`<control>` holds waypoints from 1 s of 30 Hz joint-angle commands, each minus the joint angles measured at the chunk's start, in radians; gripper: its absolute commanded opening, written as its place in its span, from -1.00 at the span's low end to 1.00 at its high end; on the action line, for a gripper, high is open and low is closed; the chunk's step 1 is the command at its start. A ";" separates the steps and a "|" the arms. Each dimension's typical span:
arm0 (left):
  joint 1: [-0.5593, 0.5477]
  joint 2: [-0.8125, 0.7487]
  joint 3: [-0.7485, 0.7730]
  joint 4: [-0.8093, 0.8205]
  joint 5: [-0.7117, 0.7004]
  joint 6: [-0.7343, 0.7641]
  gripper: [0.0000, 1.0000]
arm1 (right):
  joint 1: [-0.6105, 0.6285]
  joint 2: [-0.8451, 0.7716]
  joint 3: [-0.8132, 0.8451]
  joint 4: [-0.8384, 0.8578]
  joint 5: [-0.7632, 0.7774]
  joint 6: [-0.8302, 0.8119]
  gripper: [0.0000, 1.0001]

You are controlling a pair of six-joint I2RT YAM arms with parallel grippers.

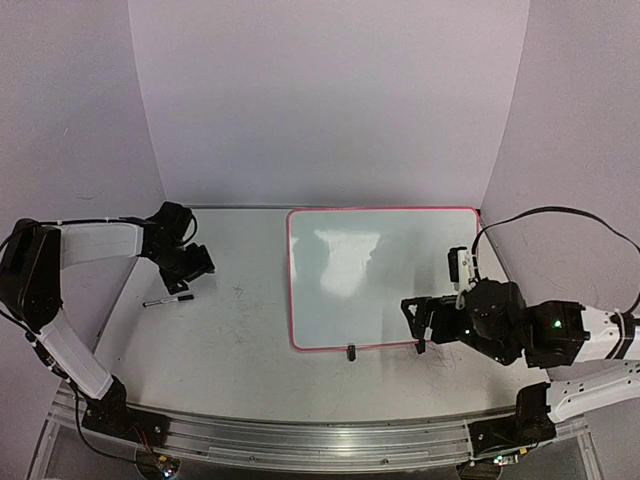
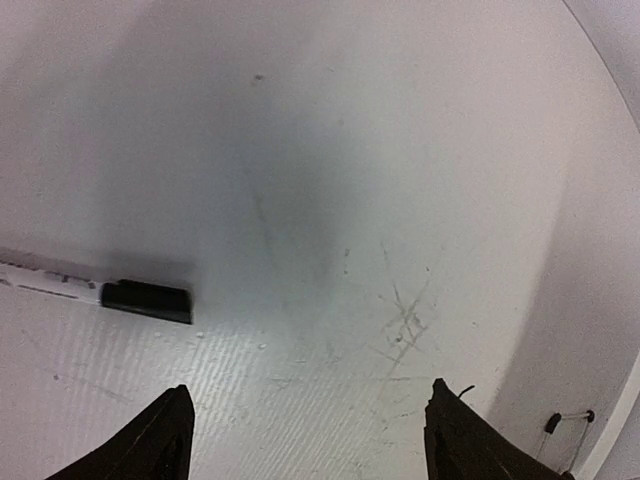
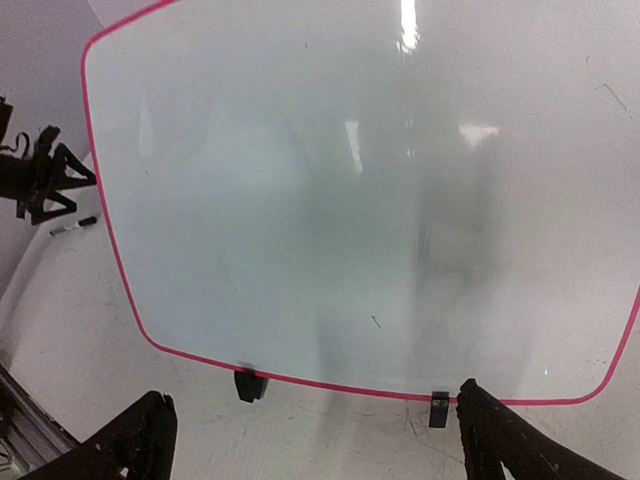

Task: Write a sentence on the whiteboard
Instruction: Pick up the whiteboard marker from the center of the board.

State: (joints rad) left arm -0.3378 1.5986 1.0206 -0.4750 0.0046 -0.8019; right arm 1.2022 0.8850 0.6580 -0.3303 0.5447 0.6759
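Note:
The whiteboard (image 1: 385, 275) lies flat at the middle right of the table, white with a pink-red border and blank; it fills the right wrist view (image 3: 350, 200). Two black clips (image 3: 249, 384) (image 3: 438, 408) sit on its near edge. A marker (image 1: 168, 299) with a black cap lies on the table left of the board; it also shows in the left wrist view (image 2: 95, 292). My left gripper (image 1: 190, 262) (image 2: 305, 440) is open and empty, just above the table beside the marker. My right gripper (image 1: 418, 325) (image 3: 315, 440) is open and empty at the board's near right edge.
The grey tabletop (image 1: 240, 330) carries faint scribbles (image 2: 405, 325). White walls close the back and both sides. A metal rail (image 1: 300, 435) runs along the near edge.

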 commanded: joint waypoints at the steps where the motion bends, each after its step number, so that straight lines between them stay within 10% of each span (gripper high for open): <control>1: 0.086 -0.057 0.009 -0.107 -0.016 -0.028 0.55 | -0.003 0.026 0.069 -0.002 0.057 -0.037 0.97; 15: 0.162 -0.249 0.025 -0.314 -0.384 -0.421 0.70 | -0.003 0.128 0.148 -0.081 -0.077 0.040 0.97; 30: 0.183 -0.083 0.109 -0.332 -0.121 -0.663 0.71 | -0.001 -0.009 0.141 -0.132 -0.134 0.133 0.97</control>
State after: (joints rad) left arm -0.1562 1.4553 1.0693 -0.7875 -0.1729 -1.4012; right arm 1.2003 0.9157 0.8158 -0.4472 0.3943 0.7666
